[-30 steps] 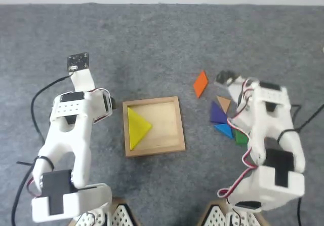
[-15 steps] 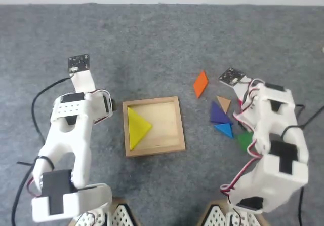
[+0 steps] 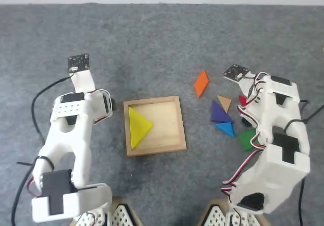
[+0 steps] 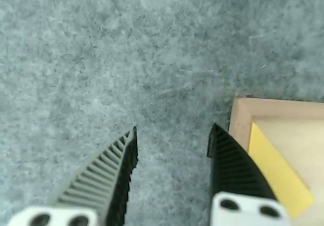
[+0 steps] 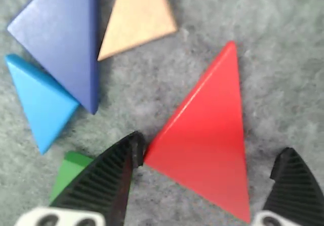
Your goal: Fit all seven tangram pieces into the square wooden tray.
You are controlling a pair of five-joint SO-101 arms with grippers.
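- The square wooden tray (image 3: pixel 152 101) is seen in the middle of the grey mat (image 3: pixel 152 43), between the 2 arms.
- 1 piece, the yellow triangle (image 3: pixel 137 127), is laid flat inside the tray against its left wall; the rest of the tray floor is bare wood.
- 6 pieces are left on the mat, right of the tray.
- The orange parallelogram (image 3: pixel 201 83) is placed farthest back, apart from the others.
- The tan triangle (image 3: pixel 224 103), dark blue triangle (image 3: pixel 218 113) and light blue triangle (image 3: pixel 225 128) are grouped close together. The dark blue one is touching or nearly touching the light blue one.
- The green piece (image 3: pixel 246 139) is partly covered by the right arm (image 3: pixel 276 135), just beside the light blue triangle.
- The red triangle (image 3: pixel 242 100) is mostly hidden under the right arm in the high view.
- In the right wrist view the right gripper (image 5: pixel 211 150) is held with its jaws wide apart, straddling the red triangle (image 5: pixel 207 114). 1 fingertip is set right at the triangle's edge and the other is off to its far side. Nothing is gripped.
- The same view shows the dark blue triangle (image 5: pixel 66 38), tan triangle (image 5: pixel 136 15), light blue triangle (image 5: pixel 40 102) and a corner of the green piece (image 5: pixel 71 167).
- The left gripper (image 4: pixel 172 135) is held with its jaws apart over bare mat (image 4: pixel 126 59), with nothing between them. It is just beside a corner of the tray (image 4: pixel 240 119).
- The yellow triangle (image 4: pixel 278 170) is seen inside that corner.
- The left arm (image 3: pixel 71 129) is positioned left of the tray.
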